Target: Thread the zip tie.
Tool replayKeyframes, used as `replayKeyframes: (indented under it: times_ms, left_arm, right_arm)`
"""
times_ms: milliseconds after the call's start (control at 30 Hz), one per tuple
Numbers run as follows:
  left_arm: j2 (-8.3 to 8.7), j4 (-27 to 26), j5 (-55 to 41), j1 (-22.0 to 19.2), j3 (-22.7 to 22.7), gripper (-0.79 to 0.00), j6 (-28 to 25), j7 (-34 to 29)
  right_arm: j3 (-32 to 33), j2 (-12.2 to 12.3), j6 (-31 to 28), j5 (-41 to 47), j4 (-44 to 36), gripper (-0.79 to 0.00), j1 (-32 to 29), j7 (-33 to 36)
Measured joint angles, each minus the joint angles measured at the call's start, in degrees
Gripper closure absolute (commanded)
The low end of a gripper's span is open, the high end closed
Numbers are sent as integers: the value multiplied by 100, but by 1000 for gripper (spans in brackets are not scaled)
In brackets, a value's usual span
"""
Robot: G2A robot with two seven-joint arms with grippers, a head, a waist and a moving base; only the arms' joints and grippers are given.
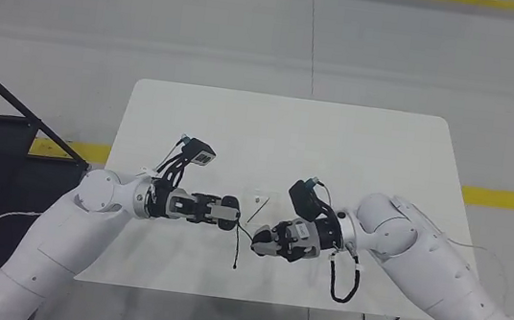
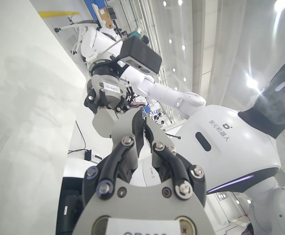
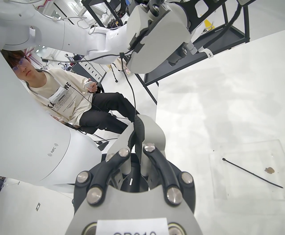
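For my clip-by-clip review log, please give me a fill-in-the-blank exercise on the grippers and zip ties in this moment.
1. The left gripper and right gripper hold two zip ties between them; their colour is ____.
2. The right gripper's jaws are ____ on one of them.
3. Counting the spare zip tie lying on a clear sheet on the table, ____ zip ties are in sight.

Missing words: black; shut; three.

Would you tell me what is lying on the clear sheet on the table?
A black zip tie and a small brown scrap lie on the clear sheet; the table shows through, so nothing is covered.
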Motion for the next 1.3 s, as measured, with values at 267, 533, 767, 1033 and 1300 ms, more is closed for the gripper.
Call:
replayKeyframes:
  times_ms: [267, 533, 767, 1033, 1300]
  left_arm:
    - [-25, -15, 54, 7, -33, 0, 33, -33]
    - [-47, 104, 148, 7, -82, 0, -17, 18]
    - [-77, 284, 107, -12, -109, 0, -55, 56]
    - [-115, 413, 134, -38, -78, 0, -62, 63]
    - [-152, 527, 129, -57, -44, 0, -49, 50]
  right_arm:
    - [-65, 10, 0, 28, 11, 0, 43, 0]
    - [76, 60, 0, 164, -217, 0, -44, 0]
    - [240, 162, 0, 379, -583, 0, -206, 0]
    - [489, 260, 0, 569, -826, 0, -390, 0]
    - [795, 286, 0, 687, -997, 0, -604, 0]
